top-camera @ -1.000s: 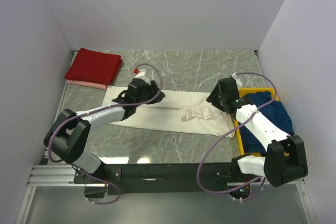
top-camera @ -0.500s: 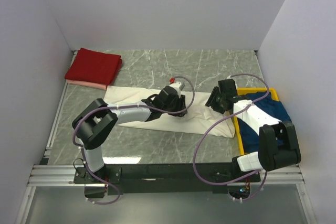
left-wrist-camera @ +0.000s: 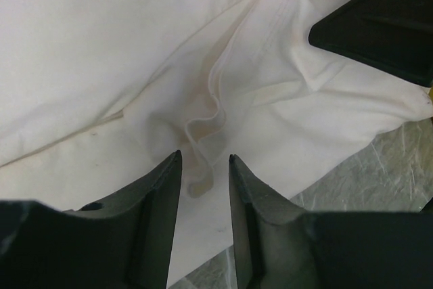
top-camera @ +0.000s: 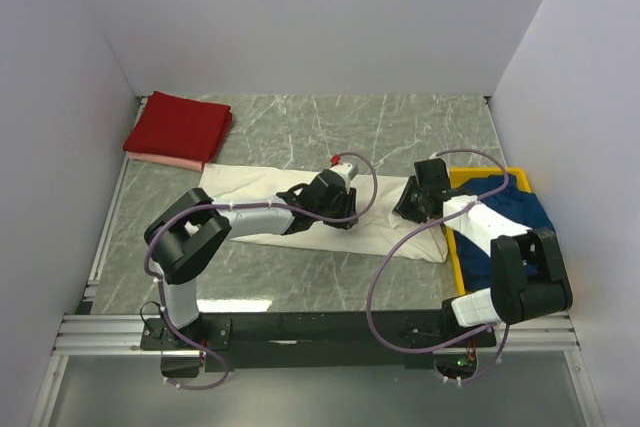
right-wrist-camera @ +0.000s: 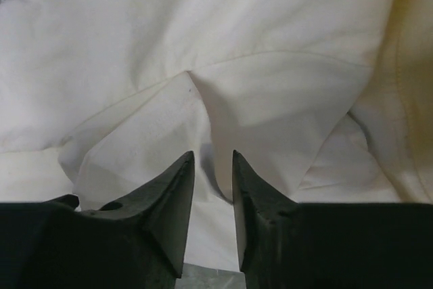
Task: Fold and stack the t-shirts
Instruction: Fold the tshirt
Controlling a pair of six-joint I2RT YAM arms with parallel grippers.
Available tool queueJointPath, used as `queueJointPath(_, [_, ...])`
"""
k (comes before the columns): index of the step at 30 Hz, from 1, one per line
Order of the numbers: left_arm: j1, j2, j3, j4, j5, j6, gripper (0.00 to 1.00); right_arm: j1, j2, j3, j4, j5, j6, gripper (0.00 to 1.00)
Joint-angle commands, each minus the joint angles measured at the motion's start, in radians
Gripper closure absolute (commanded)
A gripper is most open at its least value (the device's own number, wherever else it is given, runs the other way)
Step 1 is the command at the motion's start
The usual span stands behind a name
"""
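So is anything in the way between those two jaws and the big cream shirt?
Nothing visible. Both the left arm and the right arm have their jaws right at the cream shirt, slightly apart, with a wrinkle of its cloth just ahead of each pair.

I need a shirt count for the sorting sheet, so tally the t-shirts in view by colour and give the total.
Cream t-shirt: 1
Dark red t-shirt: 1
Pink t-shirt: 1
Navy blue t-shirt: 1
Total: 4
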Motion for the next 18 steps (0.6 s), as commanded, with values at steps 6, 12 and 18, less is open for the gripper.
queueJointPath(6, [-0.009, -0.003, 0.032, -0.034, -0.009, 0.029, 0.83, -0.003, -0.059, -0.02, -0.002, -0.003, -0.012, 0.89])
queueJointPath(12, [-0.008, -0.039, 0.024, -0.062, -0.04, 0.039, 0.99, -0.006, -0.135, -0.049, -0.046, 0.021, -0.009, 1.0])
queueJointPath(18, [-0.008, -0.068, 0.027, -0.08, -0.061, 0.057, 0.99, -0.006, -0.223, -0.1, -0.074, 0.035, 0.008, 1.0])
